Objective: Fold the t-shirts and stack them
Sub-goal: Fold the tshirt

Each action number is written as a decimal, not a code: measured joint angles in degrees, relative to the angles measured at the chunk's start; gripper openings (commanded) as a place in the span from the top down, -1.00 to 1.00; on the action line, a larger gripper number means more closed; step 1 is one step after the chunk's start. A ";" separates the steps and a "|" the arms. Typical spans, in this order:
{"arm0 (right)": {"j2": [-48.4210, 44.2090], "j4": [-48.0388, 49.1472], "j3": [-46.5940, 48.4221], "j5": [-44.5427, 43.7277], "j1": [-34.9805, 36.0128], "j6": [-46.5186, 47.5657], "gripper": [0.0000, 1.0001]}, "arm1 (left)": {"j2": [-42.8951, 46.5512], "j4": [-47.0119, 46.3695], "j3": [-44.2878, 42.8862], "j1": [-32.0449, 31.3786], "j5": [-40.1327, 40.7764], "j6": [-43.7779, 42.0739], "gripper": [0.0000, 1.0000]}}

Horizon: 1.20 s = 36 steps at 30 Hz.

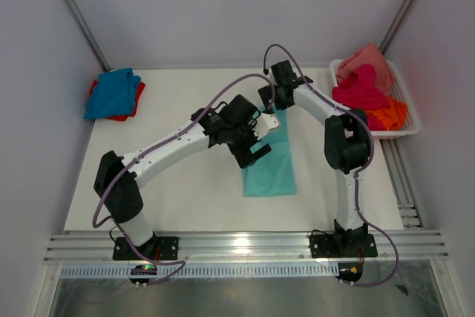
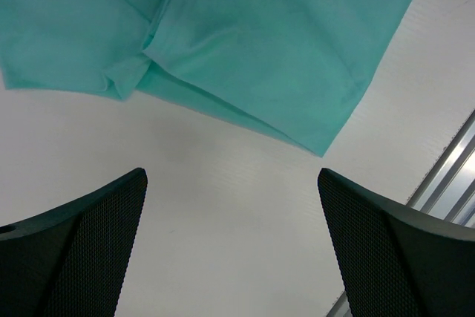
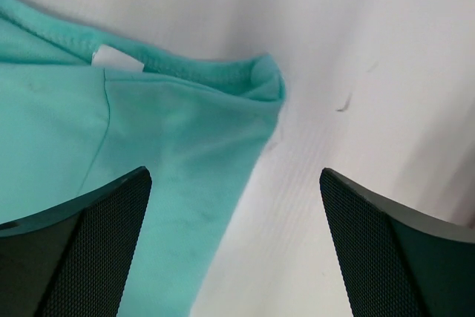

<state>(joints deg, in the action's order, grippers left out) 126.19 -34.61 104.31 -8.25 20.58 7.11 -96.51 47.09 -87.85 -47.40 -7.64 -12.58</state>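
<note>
My left claw (image 2: pixel 231 176) and right claw (image 3: pixel 234 176) gape empty by the limp mint t-shirt (image 1: pixel 269 172), so I'd pinch its collar edge.

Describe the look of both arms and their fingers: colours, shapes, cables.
The left arm and right arm match: white tubular links joined by bulky black joint housings, on black bases. A thin purple-grey cable loops loosely along each. The left fingers and right fingers are broad, black and tapering, with a fine dotted mesh texture.
</note>
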 measured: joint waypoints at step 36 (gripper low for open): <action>-42.01 1.38 -41.55 2.19 -0.09 4.83 -0.99 | -15.19 -10.56 4.55 -6.32 5.07 -4.50 -0.99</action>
<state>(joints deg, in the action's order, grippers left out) 84.18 -33.23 62.76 -6.07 20.49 11.94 -111.70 36.53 -83.31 -53.71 -2.57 -17.08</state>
